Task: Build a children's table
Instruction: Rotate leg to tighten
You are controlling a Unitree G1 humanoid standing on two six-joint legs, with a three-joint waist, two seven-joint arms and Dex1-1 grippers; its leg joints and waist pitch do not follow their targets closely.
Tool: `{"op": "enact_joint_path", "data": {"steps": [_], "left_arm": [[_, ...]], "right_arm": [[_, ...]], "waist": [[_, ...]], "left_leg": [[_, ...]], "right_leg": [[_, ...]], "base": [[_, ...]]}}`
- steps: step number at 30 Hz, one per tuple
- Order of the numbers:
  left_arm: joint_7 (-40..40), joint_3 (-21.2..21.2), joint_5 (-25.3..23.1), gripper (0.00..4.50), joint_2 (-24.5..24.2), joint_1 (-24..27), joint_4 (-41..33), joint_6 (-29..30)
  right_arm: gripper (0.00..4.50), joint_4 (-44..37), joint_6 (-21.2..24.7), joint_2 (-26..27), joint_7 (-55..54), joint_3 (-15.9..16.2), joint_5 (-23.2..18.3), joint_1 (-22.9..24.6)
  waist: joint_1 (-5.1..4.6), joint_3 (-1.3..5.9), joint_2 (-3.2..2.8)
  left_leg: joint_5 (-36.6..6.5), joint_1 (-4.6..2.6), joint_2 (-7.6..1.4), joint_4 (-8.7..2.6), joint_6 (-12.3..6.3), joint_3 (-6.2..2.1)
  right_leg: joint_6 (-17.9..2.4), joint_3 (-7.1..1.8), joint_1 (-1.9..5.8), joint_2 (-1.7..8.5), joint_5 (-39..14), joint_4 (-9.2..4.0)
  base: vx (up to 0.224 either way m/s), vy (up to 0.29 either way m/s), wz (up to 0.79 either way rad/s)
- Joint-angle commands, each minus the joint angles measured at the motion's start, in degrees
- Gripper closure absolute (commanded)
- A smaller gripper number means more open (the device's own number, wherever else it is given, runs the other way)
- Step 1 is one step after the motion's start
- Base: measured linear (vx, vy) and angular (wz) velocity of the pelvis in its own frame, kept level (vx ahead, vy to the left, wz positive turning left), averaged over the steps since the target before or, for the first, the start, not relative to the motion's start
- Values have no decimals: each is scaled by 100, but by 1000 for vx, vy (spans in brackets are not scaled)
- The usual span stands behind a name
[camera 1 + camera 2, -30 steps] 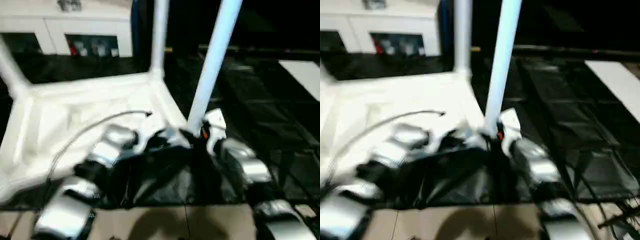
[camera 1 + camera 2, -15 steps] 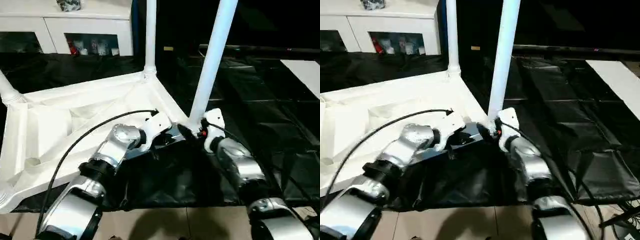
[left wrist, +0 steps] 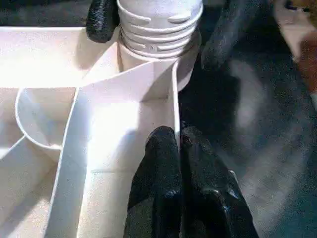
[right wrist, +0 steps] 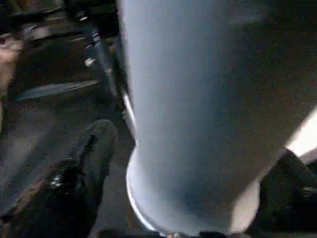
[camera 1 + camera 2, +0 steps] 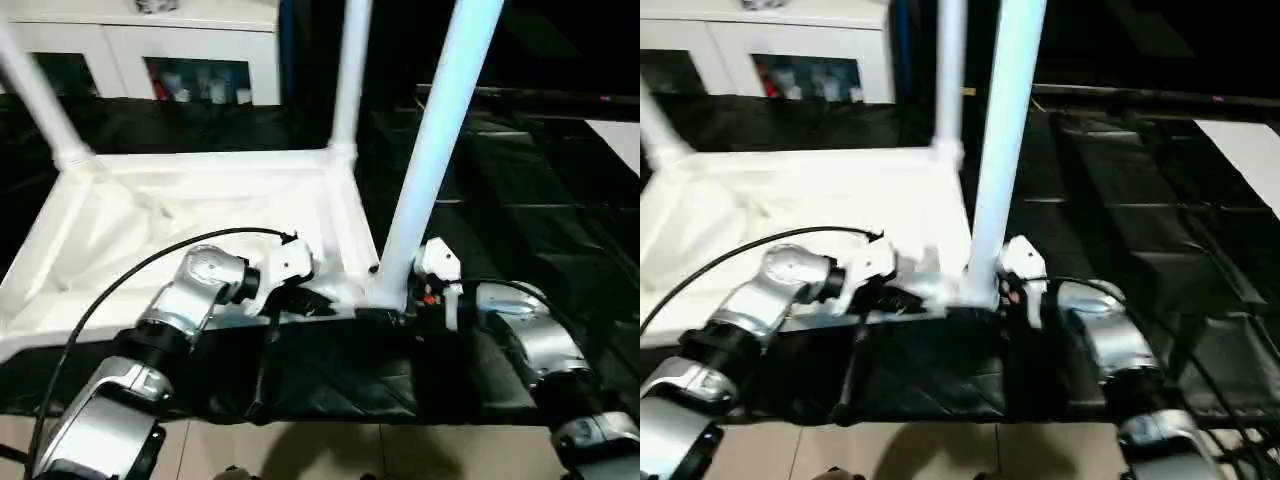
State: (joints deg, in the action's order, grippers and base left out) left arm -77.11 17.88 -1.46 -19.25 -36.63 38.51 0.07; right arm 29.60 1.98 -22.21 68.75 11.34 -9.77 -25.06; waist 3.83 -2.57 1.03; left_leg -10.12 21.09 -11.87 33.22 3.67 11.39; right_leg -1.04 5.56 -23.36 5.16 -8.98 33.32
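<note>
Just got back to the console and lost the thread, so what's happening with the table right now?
The children's table lies upside down on the black mat, with three legs standing up from its corners. The right gripper straddles the base of the near leg, one finger on each side where it enters the corner socket. The left gripper is shut, pinching a thin rib of the underside just beside that socket.

Left hand (image 3: 179,144) pinched closed; right hand (image 4: 183,163) apparently spread wide; forearms converge.
</note>
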Motion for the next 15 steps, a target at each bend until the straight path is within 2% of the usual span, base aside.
{"op": "enact_joint_path", "data": {"steps": [1,5,8,11,12,13,15], "left_arm": [[-222,90,174,450,37,-55,-269,-158],[-319,111,175,450,8,-25,-262,-166],[-228,66,136,450,53,-24,-217,-140],[239,52,-47,450,154,-110,-54,9],[647,31,-175,450,264,-199,99,214],[647,31,-175,450,264,-199,99,214],[1079,-30,-228,450,447,-300,255,465]], "right_arm": [[89,-166,118,-47,252,163,-126,18],[123,-224,191,-75,337,203,-100,52],[142,-245,305,15,232,157,-77,134],[165,-131,513,295,-402,-96,-148,126],[168,57,535,483,-940,-229,-74,66],[168,57,535,483,-940,-229,-74,66],[174,329,440,701,-1616,-335,78,-27]], "waist": [[4,352,2],[16,337,0],[23,342,9],[20,343,26],[-3,339,26],[-16,336,23],[-56,319,31]], "left_leg": [[-1380,-104,-217,-358,-384,-53],[-1597,-114,-215,-373,-223,-69],[-1576,-111,-211,-375,-197,-75],[-1517,-96,-205,-377,-187,-80],[-1529,-100,-196,-380,-134,-86],[-1571,-115,-187,-375,-107,-86],[-1672,-122,-172,-380,-24,-103]], "right_leg": [[-1276,-298,293,336,-1491,-352],[-1168,-304,269,340,-1813,-380],[-1112,-309,271,340,-1825,-380],[-1100,-307,272,347,-1793,-374],[-1071,-311,262,356,-1907,-378],[-1054,-310,244,360,-2015,-400],[-966,-298,230,362,-2327,-438]], "base": [[0,0,0],[0,0,0],[0,0,0],[0,0,0],[0,0,0],[0,0,0],[0,0,0]]}}
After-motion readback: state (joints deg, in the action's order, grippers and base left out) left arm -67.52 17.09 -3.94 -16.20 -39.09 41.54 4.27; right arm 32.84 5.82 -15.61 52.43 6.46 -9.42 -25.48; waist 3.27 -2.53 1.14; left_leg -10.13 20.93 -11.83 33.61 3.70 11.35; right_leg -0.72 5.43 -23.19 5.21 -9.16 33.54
